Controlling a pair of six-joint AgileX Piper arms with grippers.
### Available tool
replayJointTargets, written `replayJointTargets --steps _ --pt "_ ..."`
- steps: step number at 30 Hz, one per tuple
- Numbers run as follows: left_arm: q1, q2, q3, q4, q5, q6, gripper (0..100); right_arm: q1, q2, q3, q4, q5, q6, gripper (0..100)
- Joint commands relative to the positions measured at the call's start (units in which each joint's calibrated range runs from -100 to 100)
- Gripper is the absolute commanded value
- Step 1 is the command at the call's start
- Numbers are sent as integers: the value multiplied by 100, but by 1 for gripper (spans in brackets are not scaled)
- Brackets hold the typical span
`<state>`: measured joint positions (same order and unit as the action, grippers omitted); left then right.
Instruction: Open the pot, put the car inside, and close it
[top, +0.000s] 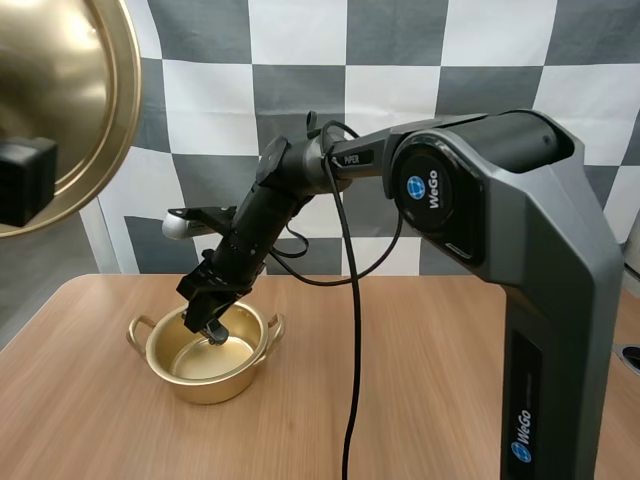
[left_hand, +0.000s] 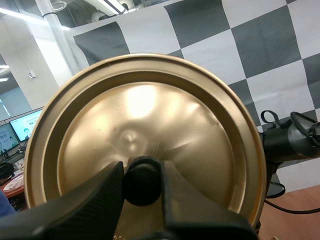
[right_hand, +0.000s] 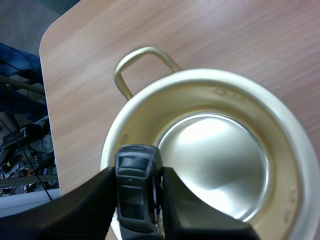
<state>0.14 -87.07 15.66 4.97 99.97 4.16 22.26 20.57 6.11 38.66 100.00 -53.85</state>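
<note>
Lid (left_hand: 150, 115) clamped in left end effector (left_hand: 142, 171); right end effector (right_hand: 139, 175) grips car (right_hand: 137, 192), long axis toward pot (right_hand: 210, 76).

Gold metal pot (top: 212, 388) (right_hand: 210, 80) w/ two loop handles: upright on wooden table (top: 450, 390), open. Round gold lid (top: 70, 90) (left_hand: 150, 110): raised well apart from pot, on edge, black knob (left_hand: 142, 181) pinched in left hand (left_hand: 143, 186). Small dark-grey toy car (right_hand: 137, 182): pinched in right hand (right_hand: 138, 200), over pot's rim.
</note>
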Motion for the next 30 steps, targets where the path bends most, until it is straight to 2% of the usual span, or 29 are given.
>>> replayJointTargets --steps 1,20,30 --pt "5 -5 5 3 3 7 0 46 73 -94 8 0 -1 0" --pt "5 -5 5 3 3 7 0 145 1098 -905 -140 0 10 0" --pt "5 -16 5 3 3 5 0 145 1473 -1003 -194 0 10 0"
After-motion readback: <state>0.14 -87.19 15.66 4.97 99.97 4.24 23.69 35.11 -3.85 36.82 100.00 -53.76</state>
